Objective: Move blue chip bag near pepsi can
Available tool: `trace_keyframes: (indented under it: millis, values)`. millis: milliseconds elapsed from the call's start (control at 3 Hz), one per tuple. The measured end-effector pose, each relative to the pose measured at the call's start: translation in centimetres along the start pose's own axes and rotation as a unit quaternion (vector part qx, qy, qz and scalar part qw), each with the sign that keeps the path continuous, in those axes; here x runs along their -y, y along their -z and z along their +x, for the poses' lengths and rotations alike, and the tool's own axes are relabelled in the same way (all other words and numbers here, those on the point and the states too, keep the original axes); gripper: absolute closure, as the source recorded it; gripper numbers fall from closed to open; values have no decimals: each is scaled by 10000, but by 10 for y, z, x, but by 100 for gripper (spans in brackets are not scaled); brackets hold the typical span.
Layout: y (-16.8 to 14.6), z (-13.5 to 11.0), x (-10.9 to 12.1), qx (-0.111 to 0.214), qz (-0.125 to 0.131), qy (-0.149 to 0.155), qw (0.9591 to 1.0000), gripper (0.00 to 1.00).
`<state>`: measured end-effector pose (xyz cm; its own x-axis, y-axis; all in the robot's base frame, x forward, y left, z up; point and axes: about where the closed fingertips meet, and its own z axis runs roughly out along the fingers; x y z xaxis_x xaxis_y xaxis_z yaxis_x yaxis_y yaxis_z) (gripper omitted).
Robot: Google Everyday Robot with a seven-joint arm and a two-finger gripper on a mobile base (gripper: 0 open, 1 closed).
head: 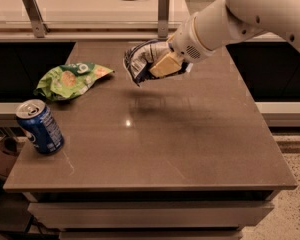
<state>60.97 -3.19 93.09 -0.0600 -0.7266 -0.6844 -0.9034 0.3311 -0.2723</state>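
Observation:
My gripper [151,65] hangs above the middle of the table's far half, at the end of the white arm that comes in from the upper right. It is shut on the blue chip bag [138,60], a crumpled dark blue and silver foil bag held in the air, clear of the tabletop. The pepsi can [39,127], blue with a silver top, stands upright near the table's front left corner, well to the left of and nearer than the bag.
A larger bright green chip bag [70,79] lies at the left of the brown table [200,149], behind the can. A pale counter with metal posts [163,8] runs along the back. The table's edges drop to dark gaps at left and right.

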Motion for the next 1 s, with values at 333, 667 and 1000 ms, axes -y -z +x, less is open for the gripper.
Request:
trace_keyframes:
  millis: [333,667,1000]
  values:
    - [-8,-9,-30,24,-199,174,9996,100]
    - [-8,-9,-30,23,-199,175,9996,100]
    - [-7,-20,-40,-74,-163,273,9995,100]
